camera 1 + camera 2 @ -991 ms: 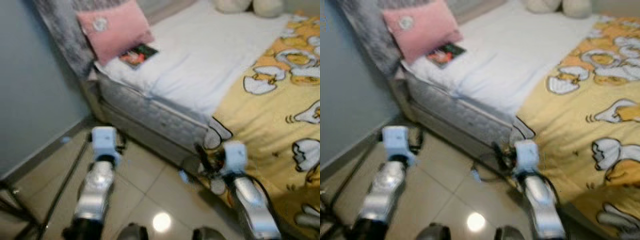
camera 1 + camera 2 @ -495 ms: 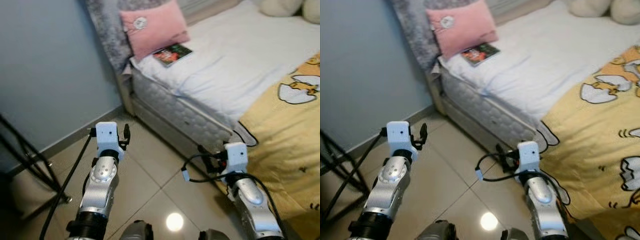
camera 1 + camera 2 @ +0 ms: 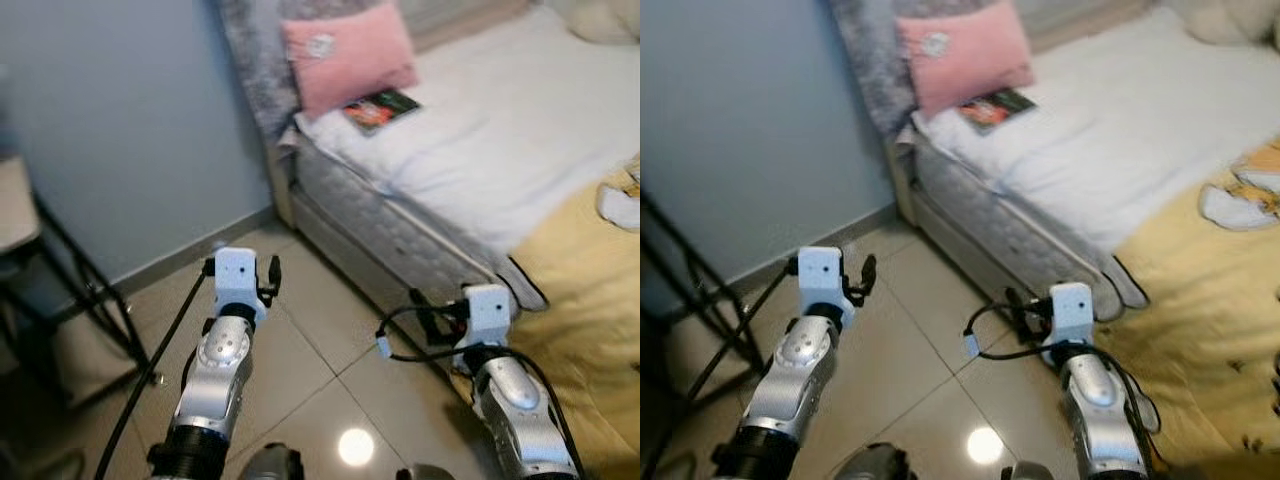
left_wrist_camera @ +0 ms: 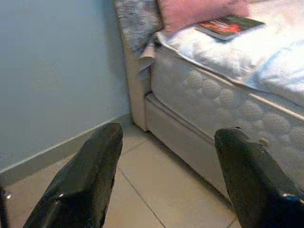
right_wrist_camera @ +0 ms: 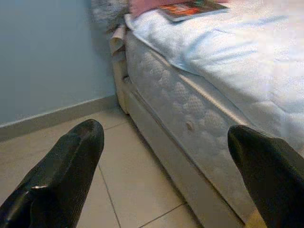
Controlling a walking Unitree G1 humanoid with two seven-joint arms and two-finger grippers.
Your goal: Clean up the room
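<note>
A pink pillow (image 3: 350, 55) leans on the grey headboard of the bed (image 3: 400, 235). A book (image 3: 382, 108) with a dark red cover lies on the white sheet just in front of the pillow. A yellow blanket (image 3: 590, 290) with a duck print covers the bed's right part. My left arm (image 3: 225, 350) and right arm (image 3: 505, 385) hang low over the tiled floor beside the bed. The left gripper (image 4: 171, 135) is open and holds nothing. The right gripper (image 5: 166, 130) is open too, with the mattress side ahead of it.
A table with a pale top and black legs rises at the left against the blue-grey wall (image 3: 130, 130). A black cable (image 3: 395, 345) loops off my right wrist. A pale soft toy (image 3: 610, 15) sits at the bed's far end. Tiled floor (image 3: 300, 330) runs between wall and bed.
The camera has swung left: the bed and pillow slid right in the picture and more of the table came into view. Both arms keep hanging as before.
</note>
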